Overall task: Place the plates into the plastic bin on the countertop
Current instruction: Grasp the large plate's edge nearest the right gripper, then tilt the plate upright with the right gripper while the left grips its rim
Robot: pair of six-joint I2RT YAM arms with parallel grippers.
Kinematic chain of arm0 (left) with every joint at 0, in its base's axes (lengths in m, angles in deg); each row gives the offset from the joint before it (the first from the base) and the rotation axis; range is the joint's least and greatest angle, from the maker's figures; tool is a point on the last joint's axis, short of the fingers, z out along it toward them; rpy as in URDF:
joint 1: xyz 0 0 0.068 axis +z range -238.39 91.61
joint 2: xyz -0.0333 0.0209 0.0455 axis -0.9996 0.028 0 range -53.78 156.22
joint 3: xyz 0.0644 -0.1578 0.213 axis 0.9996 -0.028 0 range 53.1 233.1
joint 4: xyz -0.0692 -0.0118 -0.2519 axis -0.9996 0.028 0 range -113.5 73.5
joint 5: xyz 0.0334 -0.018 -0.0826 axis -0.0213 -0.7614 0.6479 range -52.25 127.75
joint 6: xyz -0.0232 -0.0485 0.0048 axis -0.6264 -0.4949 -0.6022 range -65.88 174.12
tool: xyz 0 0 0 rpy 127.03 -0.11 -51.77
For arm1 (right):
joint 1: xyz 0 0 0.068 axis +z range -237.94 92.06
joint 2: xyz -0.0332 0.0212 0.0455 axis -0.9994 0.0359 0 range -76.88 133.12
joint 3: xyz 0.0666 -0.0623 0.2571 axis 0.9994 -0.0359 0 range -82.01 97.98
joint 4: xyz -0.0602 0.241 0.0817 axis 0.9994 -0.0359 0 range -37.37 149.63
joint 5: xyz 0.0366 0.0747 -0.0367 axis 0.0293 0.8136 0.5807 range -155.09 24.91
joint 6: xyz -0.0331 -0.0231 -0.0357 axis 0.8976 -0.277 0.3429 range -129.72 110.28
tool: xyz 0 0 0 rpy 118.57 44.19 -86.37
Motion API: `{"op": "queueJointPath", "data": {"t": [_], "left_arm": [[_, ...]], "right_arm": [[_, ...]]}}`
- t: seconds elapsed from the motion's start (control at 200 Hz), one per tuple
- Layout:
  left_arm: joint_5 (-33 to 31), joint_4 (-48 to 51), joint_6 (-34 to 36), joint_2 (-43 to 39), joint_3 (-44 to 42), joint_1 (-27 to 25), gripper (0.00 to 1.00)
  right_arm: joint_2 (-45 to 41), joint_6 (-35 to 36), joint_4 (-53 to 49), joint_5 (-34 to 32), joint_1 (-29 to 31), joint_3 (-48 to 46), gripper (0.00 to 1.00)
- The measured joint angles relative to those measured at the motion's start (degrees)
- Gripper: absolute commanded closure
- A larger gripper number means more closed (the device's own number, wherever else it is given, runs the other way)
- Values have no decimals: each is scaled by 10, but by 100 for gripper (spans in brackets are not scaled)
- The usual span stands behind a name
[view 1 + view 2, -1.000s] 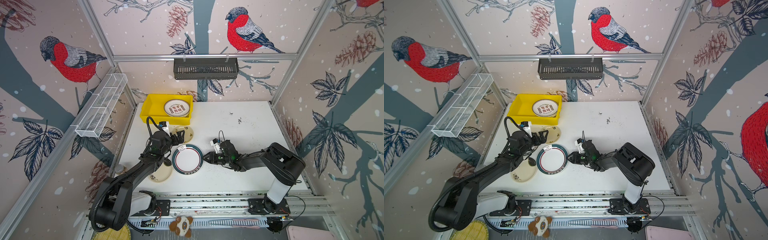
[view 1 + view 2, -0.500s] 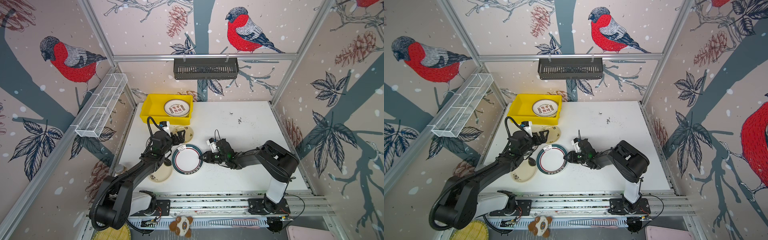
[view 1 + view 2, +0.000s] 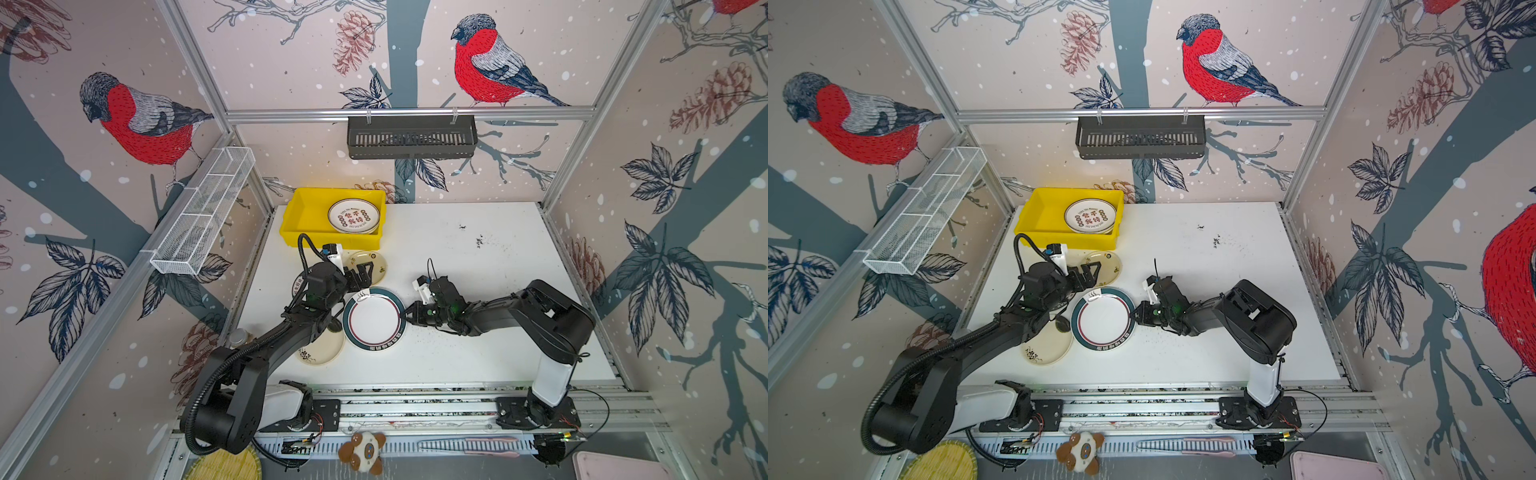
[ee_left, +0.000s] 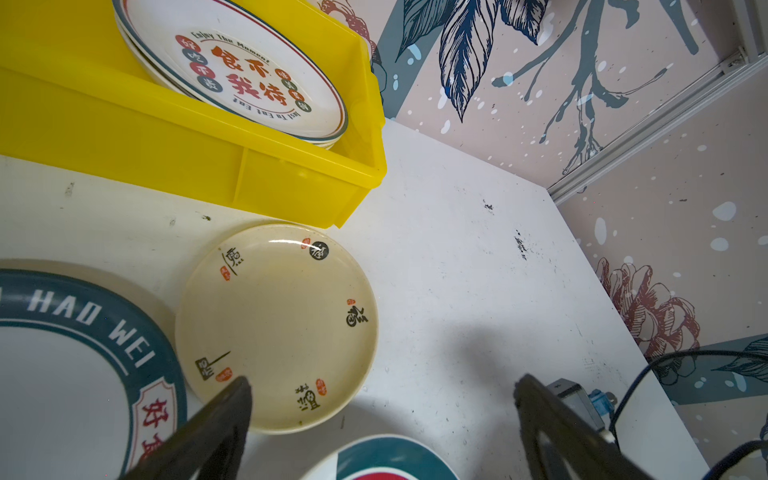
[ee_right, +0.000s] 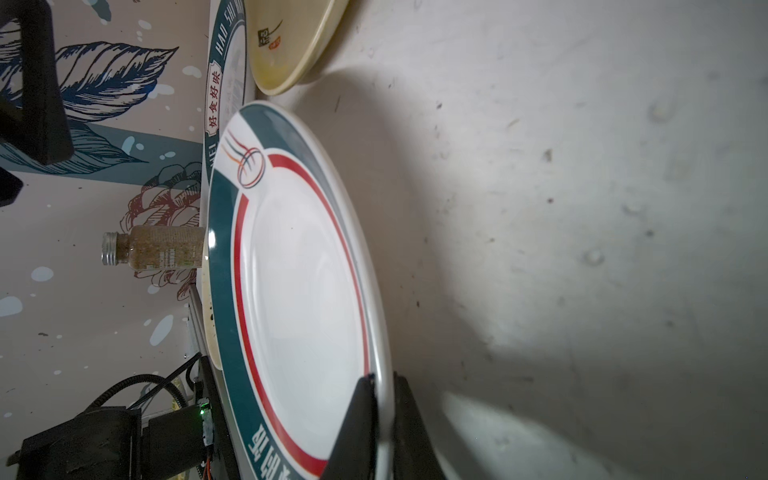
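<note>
right gripper: fingers pinched tight on the rim of the green-rimmed plate | plate sits left of the countertop middle, toward the front edge | left gripper: fingers spread wide, holding nothing, over the cream plate edge | plastic bin: back-left corner, stacked plates inside

Smooth yellow plastic bin, glossy green-rimmed plate, matt speckled countertop
</note>
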Motion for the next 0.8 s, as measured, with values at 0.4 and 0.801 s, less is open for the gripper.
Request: {"op": "queueJointPath", "data": {"t": [0.4,0.801], "left_arm": [[6,-10,-8,-7,0,-12,2],[12,-8,-12,-37,4,-20,3]], "right_arm": [[-78,4,-32,-61,0,-36,97],[-168,16,-71,-124,-17,-62,99]]}}
